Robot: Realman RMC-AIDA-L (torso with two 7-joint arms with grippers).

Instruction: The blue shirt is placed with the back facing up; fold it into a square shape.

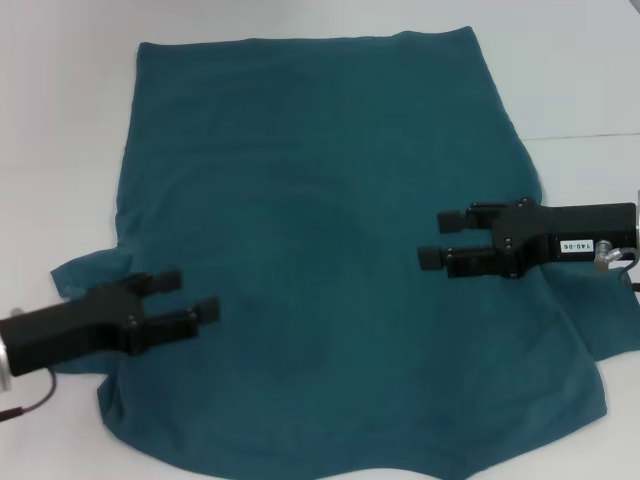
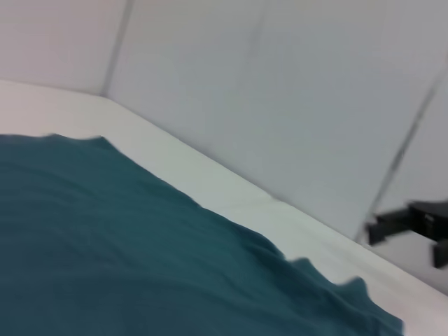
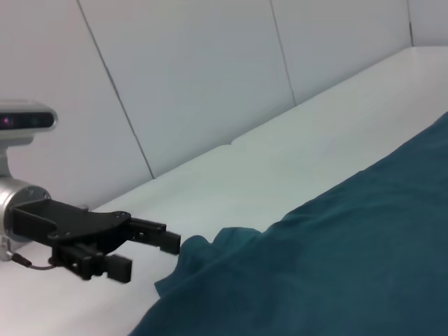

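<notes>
Two grippers hover over the blue shirt [image 1: 330,250], which lies spread flat on the white table [image 1: 60,120], plain back up, hem at the far edge and sleeves toward the robot. It covers most of the surface, which suits a fold made from both sides at once. The left gripper [image 1: 190,298] reaches in from the near left, just inside the left sleeve, and the right gripper [image 1: 448,238] comes in from the right edge, a little farther away from the robot. Judging by this symmetry, each is lining up to take one side of the garment for a lengthwise fold. Both sets of fingers stand wide open, with a clear gap between the pads, and hold nothing; from above I cannot tell whether either touches the cloth, though the right wrist view shows the left gripper [image 3: 150,248] raised off the table beside the sleeve.
</notes>
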